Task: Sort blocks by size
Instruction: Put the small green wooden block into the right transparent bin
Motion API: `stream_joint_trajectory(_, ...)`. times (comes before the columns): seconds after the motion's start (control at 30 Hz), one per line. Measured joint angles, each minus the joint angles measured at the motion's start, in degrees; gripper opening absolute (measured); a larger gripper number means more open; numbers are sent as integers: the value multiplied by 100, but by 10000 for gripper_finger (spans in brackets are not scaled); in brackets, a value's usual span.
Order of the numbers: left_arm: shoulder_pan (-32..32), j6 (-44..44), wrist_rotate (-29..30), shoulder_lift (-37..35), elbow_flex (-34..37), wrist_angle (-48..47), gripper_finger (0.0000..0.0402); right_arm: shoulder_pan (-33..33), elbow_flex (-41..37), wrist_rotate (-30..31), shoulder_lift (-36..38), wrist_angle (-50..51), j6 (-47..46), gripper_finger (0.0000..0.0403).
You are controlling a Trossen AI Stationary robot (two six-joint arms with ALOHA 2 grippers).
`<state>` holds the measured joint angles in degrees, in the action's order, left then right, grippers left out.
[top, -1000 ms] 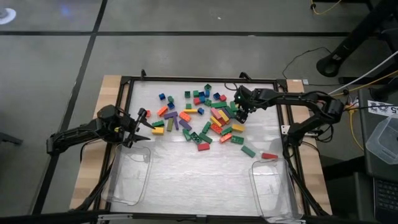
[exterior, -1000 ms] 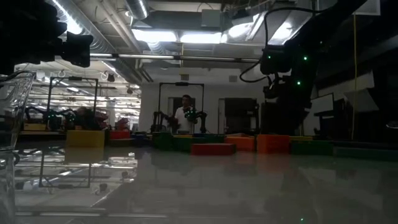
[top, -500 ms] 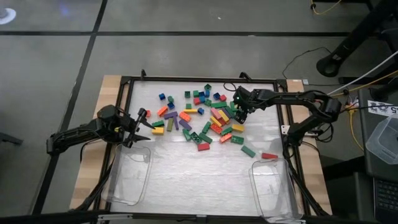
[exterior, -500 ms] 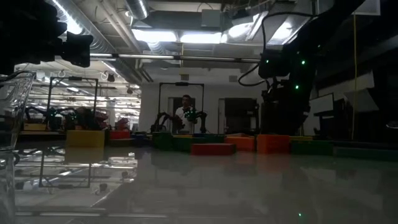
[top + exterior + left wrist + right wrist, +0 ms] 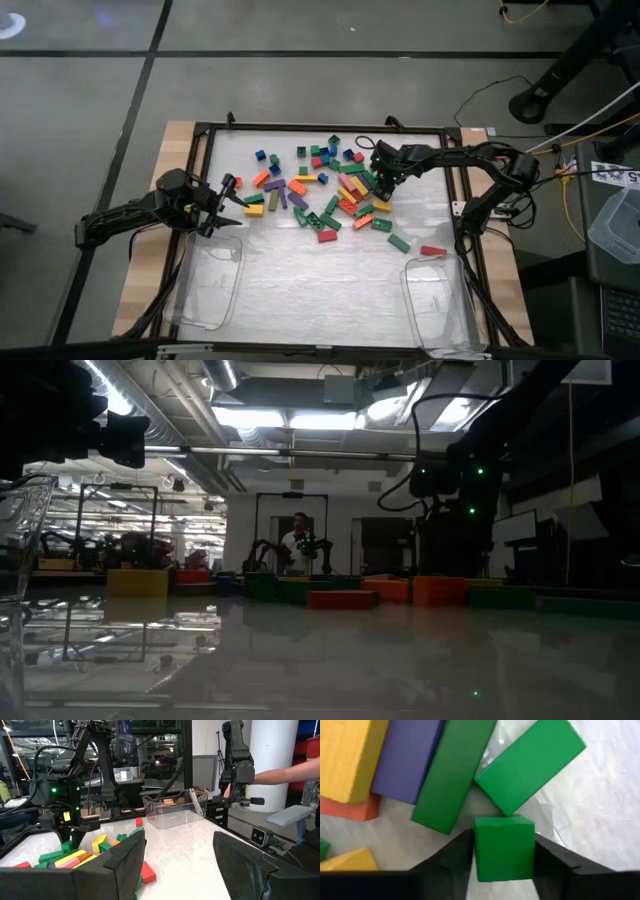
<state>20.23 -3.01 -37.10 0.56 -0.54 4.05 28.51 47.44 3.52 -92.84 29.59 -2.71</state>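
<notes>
Right now the right gripper (image 5: 381,184) is down in the right side of the block pile (image 5: 325,190), at the back half of the table (image 5: 320,280). Its wrist view shows a small green cube (image 5: 504,849) sitting between the two dark fingers (image 5: 451,859), both pads against its sides, so the jaws are closed onto that cube. Just past the cube lie a short green brick (image 5: 530,765) and a long green brick (image 5: 451,775), with a purple brick (image 5: 407,757) and a yellow one (image 5: 350,757) beside them.

Left gripper (image 5: 226,206) hangs at the left edge of the pile, jaws spread wide, nothing in them; a yellow brick (image 5: 254,210) and a green one (image 5: 255,199) lie just in front.

Pile is mixed colours, long and short together, spread across the table middle. One green brick (image 5: 399,242) and one red brick (image 5: 433,250) lie apart, near the right clear tub (image 5: 437,305). Left clear tub (image 5: 208,283) sits at the front left.

Low view: a person (image 5: 296,546) stands far back in the room.
</notes>
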Motion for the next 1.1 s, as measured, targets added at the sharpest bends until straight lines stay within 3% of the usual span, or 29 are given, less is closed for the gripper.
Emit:
stream_joint_trajectory(0.07,0,0,0,0,-2,0,224,2,63,-83,-5,68,7,133)
stream_joint_trajectory(0.33,2,1,0,1,-1,-1,224,2,621,-577,-22,299,1,135)
stream_joint_trajectory(0.5,0,2,0,0,-1,-1,224,2,1242,-1767,-22,1117,-109,161)
stream_joint_trajectory(0.73,2,2,0,1,-1,-1,224,-27,2191,-3711,-17,2501,-607,132)
stream_joint_trajectory(0.87,1,1,0,1,-1,1,224,-306,2468,-4346,-1,3017,-980,132)
stream_joint_trajectory(1.1,1,0,0,0,0,1,224,-1393,2584,-4667,7,3861,-1613,154)
